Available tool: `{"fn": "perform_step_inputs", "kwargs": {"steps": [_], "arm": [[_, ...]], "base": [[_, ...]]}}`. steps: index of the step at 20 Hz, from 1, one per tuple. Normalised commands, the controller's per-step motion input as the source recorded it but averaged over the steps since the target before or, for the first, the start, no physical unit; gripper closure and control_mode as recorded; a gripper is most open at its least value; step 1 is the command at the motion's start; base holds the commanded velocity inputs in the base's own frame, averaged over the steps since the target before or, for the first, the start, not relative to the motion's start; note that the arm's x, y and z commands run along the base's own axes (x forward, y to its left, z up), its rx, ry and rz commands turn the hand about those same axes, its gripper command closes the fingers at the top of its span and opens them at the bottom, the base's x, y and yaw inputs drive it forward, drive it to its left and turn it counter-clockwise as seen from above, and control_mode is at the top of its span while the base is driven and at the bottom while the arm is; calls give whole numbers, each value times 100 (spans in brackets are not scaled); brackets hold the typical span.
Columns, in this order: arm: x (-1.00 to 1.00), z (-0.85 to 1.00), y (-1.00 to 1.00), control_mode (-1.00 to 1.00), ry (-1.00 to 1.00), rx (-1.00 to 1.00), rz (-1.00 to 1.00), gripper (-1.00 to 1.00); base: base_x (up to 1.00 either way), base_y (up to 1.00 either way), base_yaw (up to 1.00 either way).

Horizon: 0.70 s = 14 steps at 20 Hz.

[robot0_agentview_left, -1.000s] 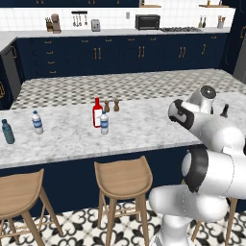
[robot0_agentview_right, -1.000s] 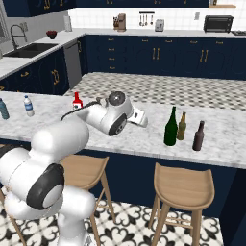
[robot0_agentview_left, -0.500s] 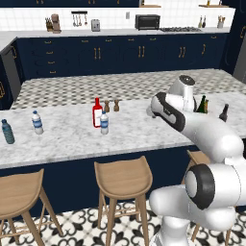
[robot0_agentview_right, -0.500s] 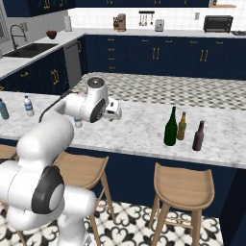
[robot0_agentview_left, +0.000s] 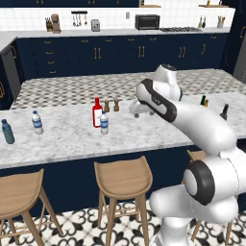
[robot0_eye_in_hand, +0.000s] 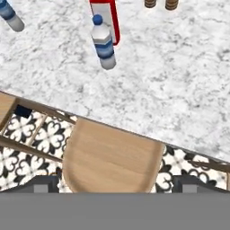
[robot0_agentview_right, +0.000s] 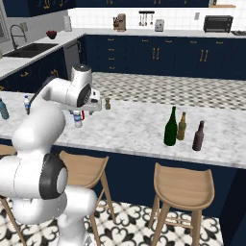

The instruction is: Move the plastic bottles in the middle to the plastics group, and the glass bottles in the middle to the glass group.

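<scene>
1. Swung across the bench [robot0_agentview_left: 57, 144] from the right end toward the middle; gripper [robot0_agentview_left: 136, 110] now hanging above the marble just right of the middle cluster, jaws spread to full width, nothing between them.
2. Half a second back, hand further right, and a full second back, close to the far-right bottles. Bottles themselves unmoved across all three moments.
3. Tall green wine bottle [robot0_agentview_right: 170, 127] already standing just beside the olive-amber bottle [robot0_agentview_right: 181, 126] and near the dark brown bottle [robot0_agentview_right: 197, 136]: judged done for that item.
4. Left in the middle: red bottle [robot0_agentview_left: 97, 113] and small water bottle [robot0_agentview_left: 104, 123], upright, just beside each other, water bottle toward the bench's near edge. Two brown shakers [robot0_agentview_left: 111, 105] close behind, no part of the job.
5. Seen from the hand: water bottle near top centre, red bottle behind it, wooden stool [robot0_eye_in_hand: 112, 157] below the bench edge.
6. Plastics group well apart at the left end: clear bottle [robot0_agentview_left: 37, 122] and teal bottle [robot0_agentview_left: 7, 131].
7. Meaning: likely the start of a reach for one of the two middle bottles; cannot tell which.
</scene>
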Motion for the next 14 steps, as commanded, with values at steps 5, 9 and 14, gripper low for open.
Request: {"fn": "perform_step_inputs", "kwargs": {"steps": [5,9,14], "arm": [[-18,12,73,-100,6,0,24,-100],[1,0,72,-100,2,-1,22,-100],[36,-20,57,-100,1,-18,9,-100]], "base": [[0,0,0],[0,0,0],[0,0,0]]}}
